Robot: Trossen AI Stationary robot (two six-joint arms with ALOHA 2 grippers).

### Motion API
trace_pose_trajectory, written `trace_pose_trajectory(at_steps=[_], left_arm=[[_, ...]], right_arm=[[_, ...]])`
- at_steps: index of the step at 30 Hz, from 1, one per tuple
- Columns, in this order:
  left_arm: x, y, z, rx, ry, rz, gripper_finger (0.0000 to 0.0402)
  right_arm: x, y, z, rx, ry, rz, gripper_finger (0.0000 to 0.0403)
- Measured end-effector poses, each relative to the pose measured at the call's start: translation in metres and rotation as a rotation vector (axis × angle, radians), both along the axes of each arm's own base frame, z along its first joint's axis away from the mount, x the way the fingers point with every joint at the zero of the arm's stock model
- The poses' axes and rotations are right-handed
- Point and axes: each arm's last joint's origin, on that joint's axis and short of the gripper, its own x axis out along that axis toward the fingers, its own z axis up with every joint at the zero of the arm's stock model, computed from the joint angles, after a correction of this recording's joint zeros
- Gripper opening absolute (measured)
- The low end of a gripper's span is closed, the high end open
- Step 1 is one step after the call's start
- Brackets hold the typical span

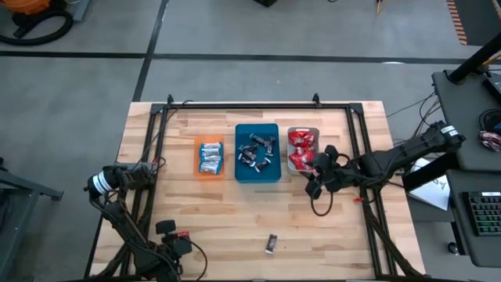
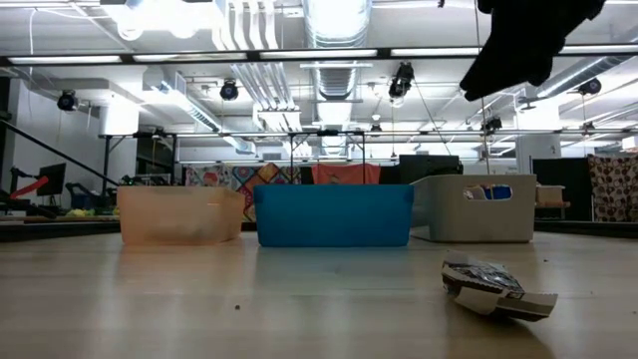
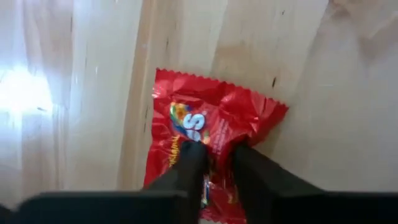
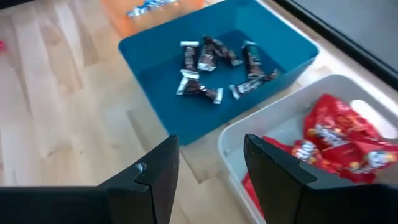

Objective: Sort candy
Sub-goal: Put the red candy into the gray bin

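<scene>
The left gripper [image 3: 211, 158] is closed on a red candy [image 3: 208, 134] lying on the table [image 1: 337, 235] near its front-left edge. The right gripper [image 4: 208, 158] is held open over the grey tray [image 1: 313, 131] of red candies [image 1: 300, 150]. Dark candies [image 1: 257, 153] are kept in the teal tray [image 1: 243, 176].

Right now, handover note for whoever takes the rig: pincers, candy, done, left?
Left pincer: at the table's front left, fingers closing on a red candy lying on the wood; not lifted.
Right pincer: open, empty, over the near edge of the grey tray.
Done: blue-and-white candies in the orange tray, dark ones in the teal tray, red ones in the grey tray.
Left: carry that red candy to the grey tray; one dark candy lies loose on the table's front edge and belongs in the teal tray.
</scene>
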Motion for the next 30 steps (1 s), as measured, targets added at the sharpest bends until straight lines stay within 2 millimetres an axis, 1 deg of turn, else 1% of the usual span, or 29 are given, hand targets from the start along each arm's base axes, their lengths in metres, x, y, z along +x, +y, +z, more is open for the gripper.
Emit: trace_pose_trajectory(at_steps=[2,4,6,8,11,15,18,21,24,27,30], left_arm=[[0.001,-0.001,0.002,-0.005,-0.013,-0.010,0.0028],[0.004,-0.001,0.006,-0.024,-0.024,-0.004,0.0010],[0.007,-0.001,0.012,-0.025,-0.063,-0.006,0.0014],[0.011,0.000,0.022,-0.015,-0.131,-0.019,0.0016],[0.018,0.002,0.039,0.009,-0.260,-0.031,0.0006],[0.029,0.013,0.068,0.063,-0.459,-0.048,0.0003],[0.038,0.024,0.088,0.122,-0.608,-0.080,0.0002],[0.052,0.033,0.105,0.195,-0.742,-0.148,0.0001],[0.074,0.041,0.115,0.298,-0.817,-0.256,0.0001],[0.102,0.053,0.120,0.392,-0.820,-0.356,0.0001],[0.127,0.071,0.115,0.455,-0.790,-0.442,0.0000]], right_arm=[[0.000,0.004,-0.006,0.004,-0.012,0.017,0.0173],[-0.001,0.007,-0.010,0.006,-0.019,0.031,0.0173],[-0.002,0.009,-0.011,0.002,-0.017,0.042,0.0173],[-0.003,0.011,-0.012,-0.005,-0.016,0.054,0.0173],[-0.001,0.014,-0.013,-0.009,-0.042,0.078,0.0173],[0.004,0.018,-0.017,-0.030,-0.127,0.138,0.0173],[0.008,0.023,-0.025,-0.067,-0.200,0.199,0.0173],[0.014,0.028,-0.036,-0.126,-0.290,0.267,0.0173],[0.019,0.032,-0.046,-0.190,-0.386,0.315,0.0173],[0.025,0.035,-0.050,-0.245,-0.497,0.342,0.0173],[0.033,0.040,-0.052,-0.305,-0.557,0.390,0.0173]])
